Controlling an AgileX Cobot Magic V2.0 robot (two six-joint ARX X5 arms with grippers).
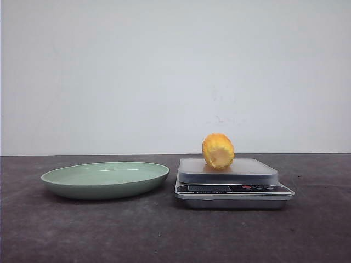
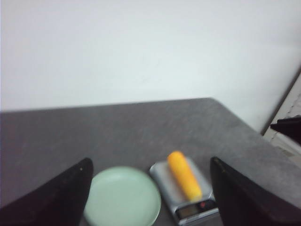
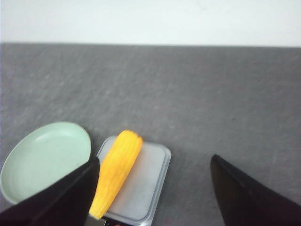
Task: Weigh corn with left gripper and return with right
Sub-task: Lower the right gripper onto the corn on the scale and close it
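The corn (image 1: pixel 218 150) lies on the flat platform of a small kitchen scale (image 1: pixel 233 189), which stands on the dark grey surface (image 1: pixel 164 235). In the front view only its cut end shows, a round face turned toward the camera, so its long axis runs front to back, away from the robot toward the white wall (image 1: pixel 175 71). In the right wrist view the corn (image 3: pixel 116 172) is a long ridged cob lying along the left part of the scale's platform (image 3: pixel 141 183), its near end reaching the edge where the display sits. In the left wrist view the corn (image 2: pixel 184 175) runs lengthwise over the platform, with the display strip (image 2: pixel 195 210) at its near end.

A pale green plate (image 1: pixel 105 178) sits just beside the scale on its left, close to it without touching, and holds nothing.

The left hand (image 2: pixel 149 197) is wide apart, its two dark fingers (image 2: pixel 56 197) framing the plate and scale from well above, gripping nothing. The right hand (image 3: pixel 154 197) is likewise spread wide and holds nothing, one finger (image 3: pixel 61 200) overlapping the near edge of the plate (image 3: pixel 44 157) in that view. Neither hand appears in the front view.
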